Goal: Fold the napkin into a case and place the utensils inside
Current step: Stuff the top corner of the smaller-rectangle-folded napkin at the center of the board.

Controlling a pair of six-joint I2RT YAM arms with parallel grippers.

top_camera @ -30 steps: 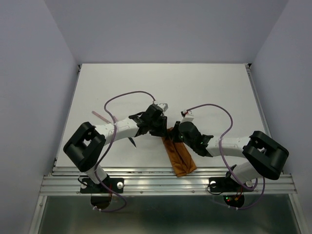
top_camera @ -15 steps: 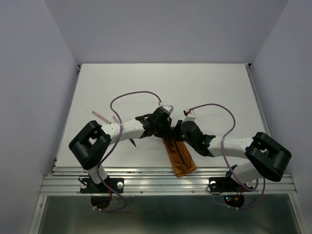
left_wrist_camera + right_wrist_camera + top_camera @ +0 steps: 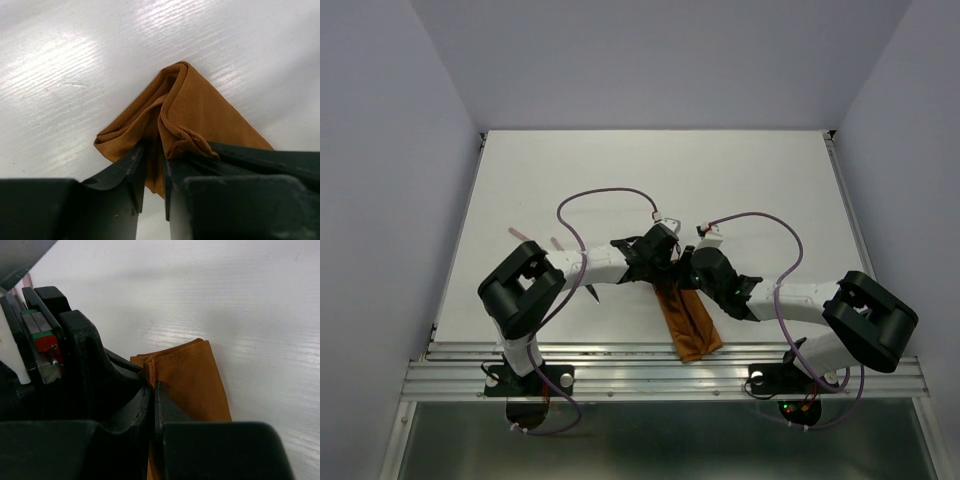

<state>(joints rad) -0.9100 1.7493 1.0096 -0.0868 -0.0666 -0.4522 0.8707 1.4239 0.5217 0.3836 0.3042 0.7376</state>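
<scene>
A robotics lab test cell: a white table (image 3: 750, 180) boxed in by plain pale walls (image 3: 380, 150), with robot arm bases (image 3: 525, 378) bolted to an aluminium rail (image 3: 650, 376) along the frame's lower edge.

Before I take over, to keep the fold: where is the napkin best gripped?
I'd pinch the napkin at its far end, where the folded layers rise into a ridge; come from above, jaws astride it. The rest lies flat on the table.
</scene>
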